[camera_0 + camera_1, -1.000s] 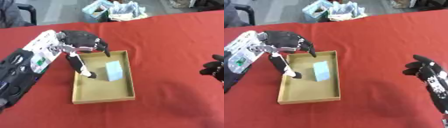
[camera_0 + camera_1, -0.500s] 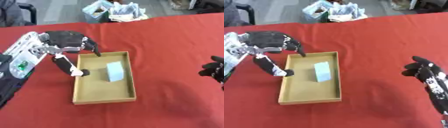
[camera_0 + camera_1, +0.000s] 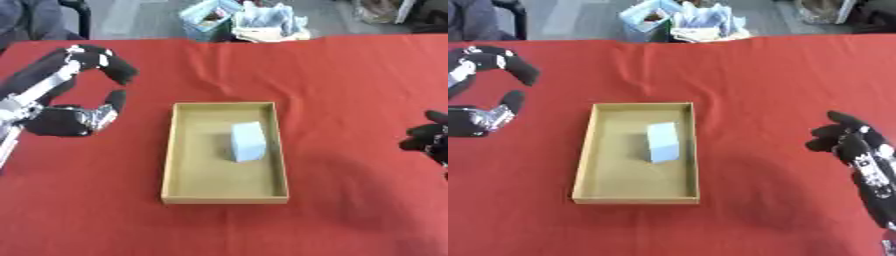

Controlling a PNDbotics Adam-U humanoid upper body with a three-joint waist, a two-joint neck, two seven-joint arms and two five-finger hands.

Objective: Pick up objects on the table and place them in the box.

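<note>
Box (image 3: pixel 223 192) holds the pale blue block (image 3: pixel 248 141), so the left hand (image 3: pixel 74 117) hangs beside it, fingers curled on nothing, while the right hand (image 3: pixel 859 150) waits, fingers loosely apart.

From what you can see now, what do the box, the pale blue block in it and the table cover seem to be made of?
The box looks like cardboard or thin wood: matte tan, thin flat walls.
The pale blue block could be foam or plastic: dull, smooth faces, no gloss.
The table cover looks like red cloth: matte, with soft wrinkles beside the box.
</note>
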